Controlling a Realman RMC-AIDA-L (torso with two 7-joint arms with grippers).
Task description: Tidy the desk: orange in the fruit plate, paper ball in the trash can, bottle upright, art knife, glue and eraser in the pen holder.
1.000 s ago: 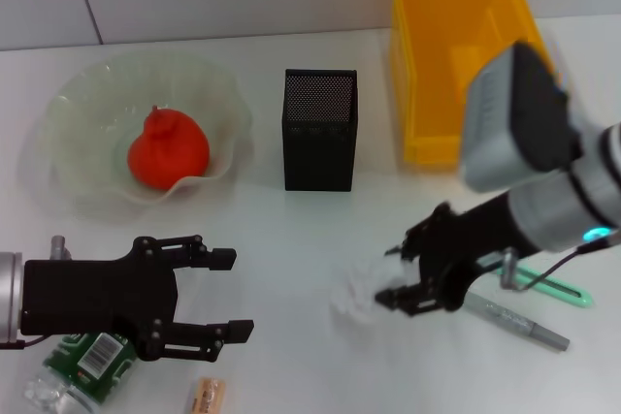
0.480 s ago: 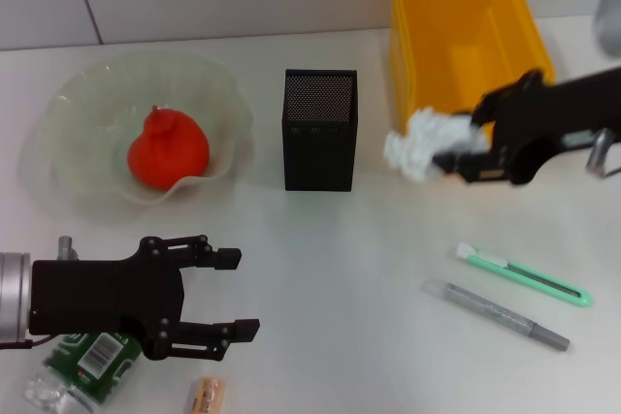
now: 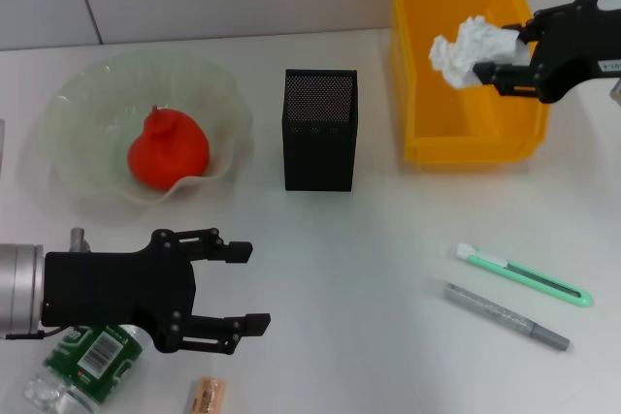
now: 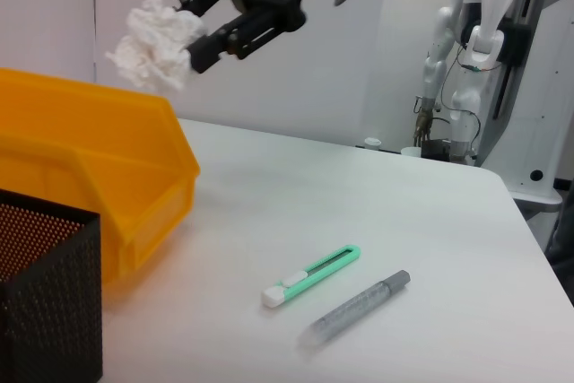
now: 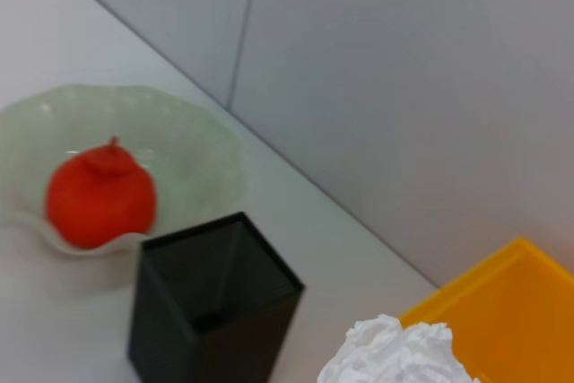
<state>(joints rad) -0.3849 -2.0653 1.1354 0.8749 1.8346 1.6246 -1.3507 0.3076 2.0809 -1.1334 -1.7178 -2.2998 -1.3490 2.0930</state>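
- Nearest to us, at the table's front edge, we see one eraser — a small tan block with faint printed marks, lying flat and apart from everything else.
- Just beside it towards our left lies one bottle, on its side: clear plastic, green label with a barcode facing up, partly covered by our left arm.
- Our left gripper hovers low over the table near the bottle, its black jaws spread wide and holding nothing.
- On our right side of the white table we count two loose tools lying close together, not touching: one mint-green art knife and one grey glue stick, pen-shaped.
- Farther back, in the middle, stands one pen holder — a square black mesh cup, upright.
- To its left sits one fruit plate, pale green and translucent with a ruffled rim, and inside it one orange, red-orange with a small nub on top.
- Farthest away, at the back right, is one trash can, bright yellow-orange and rectangular.
- Our right gripper is held over the trash can's open top, its jaws pinching the one paper ball — a crumpled white wad, up in the air above the bin's interior.
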